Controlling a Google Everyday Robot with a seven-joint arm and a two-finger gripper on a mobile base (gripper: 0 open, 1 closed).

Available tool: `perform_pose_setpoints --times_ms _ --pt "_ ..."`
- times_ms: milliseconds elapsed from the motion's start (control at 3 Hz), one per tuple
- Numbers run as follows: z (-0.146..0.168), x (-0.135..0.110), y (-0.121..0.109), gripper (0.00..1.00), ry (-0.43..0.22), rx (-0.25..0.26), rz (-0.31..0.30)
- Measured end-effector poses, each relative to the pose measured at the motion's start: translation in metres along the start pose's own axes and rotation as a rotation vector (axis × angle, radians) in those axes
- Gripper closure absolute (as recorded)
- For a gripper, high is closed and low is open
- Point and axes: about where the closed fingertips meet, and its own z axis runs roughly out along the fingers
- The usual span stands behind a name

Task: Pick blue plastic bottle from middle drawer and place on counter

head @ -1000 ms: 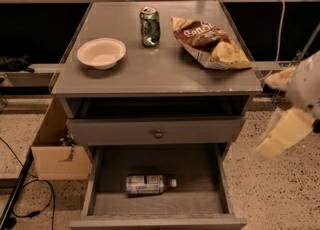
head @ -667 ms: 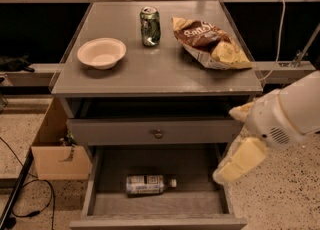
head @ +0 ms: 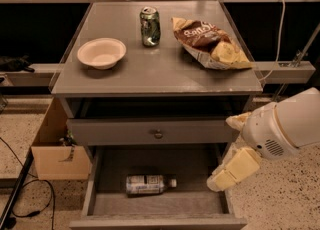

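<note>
Blue plastic bottle (head: 149, 184) lying on its side on the middle drawer (head: 150, 205) floor, cap pointing right (likely light, thin-walled, slick: grasp across the labelled midsection). Gripper (head: 226, 175) hovers over the drawer's right edge; it is open.

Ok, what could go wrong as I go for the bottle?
The blue plastic bottle lies on its side in the middle drawer, so it may roll when touched. The gripper hangs by the drawer's right wall and could clip it. The bowl, can and chip bag crowd the counter.
</note>
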Motion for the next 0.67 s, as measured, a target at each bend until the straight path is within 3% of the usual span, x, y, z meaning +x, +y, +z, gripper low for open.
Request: perform_pose_setpoints --times_ms 333,667 --pt "0.055 -0.005 0.008 0.00 -0.037 -0.052 0.051" --pt "0.130 0.006 0.008 0.00 -0.028 -0.078 0.108"
